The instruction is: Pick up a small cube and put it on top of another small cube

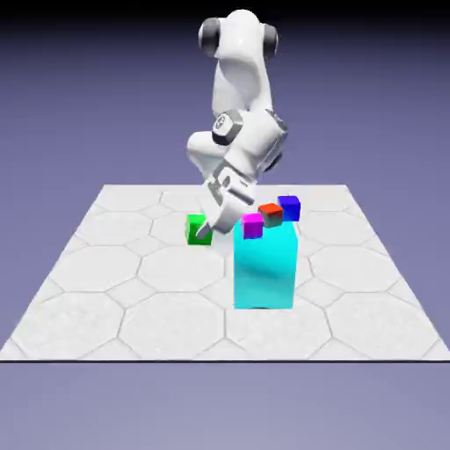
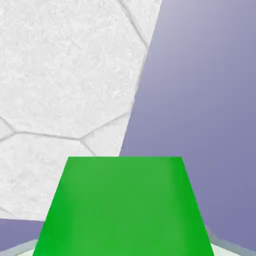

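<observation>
The small green cube (image 1: 195,229) is held above the white hex-tiled table (image 1: 105,290), toward the exterior view's left. My gripper (image 1: 206,232) comes down at a slant from above and is shut on the cube's side facing the cyan block. Seen from the hand, the green cube (image 2: 125,207) fills the bottom of the picture and hides both fingertips. Three other small cubes, magenta (image 1: 253,226), red (image 1: 271,214) and blue (image 1: 289,207), sit in a slanted row to the exterior view's right of the green one.
A tall cyan block (image 1: 264,268) stands under the magenta and red cubes, close to the gripper's right side. The hand view shows the table's tiles (image 2: 65,85) and its edge against the blue-violet backdrop (image 2: 210,100).
</observation>
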